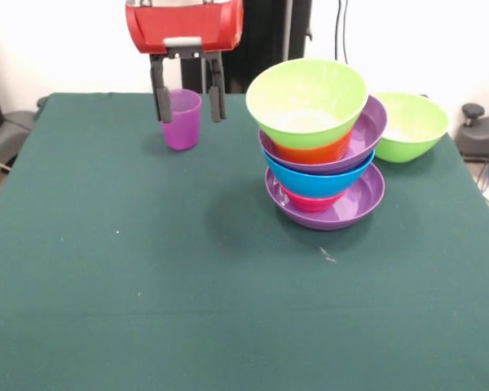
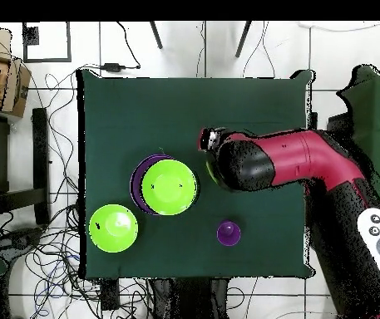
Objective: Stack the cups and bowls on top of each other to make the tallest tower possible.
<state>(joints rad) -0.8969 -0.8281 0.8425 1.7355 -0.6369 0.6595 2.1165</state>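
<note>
High above the green surface (image 1: 147, 309), the jaws (image 1: 187, 104) hang wide, short of the purple cup (image 1: 182, 119), apparently not yet touching it. It stands well left of the tower (image 1: 322, 151), probably the next piece to go up.

Red and black arm (image 2: 297, 162) reaching in across the table from the side in the overhead view, wrist bent downward. Gripper (image 1: 187, 110) hanging at the top of the front view under the red housing, dark fingers (image 1: 159, 91) pointing straight down, spread apart and parallel.
</note>
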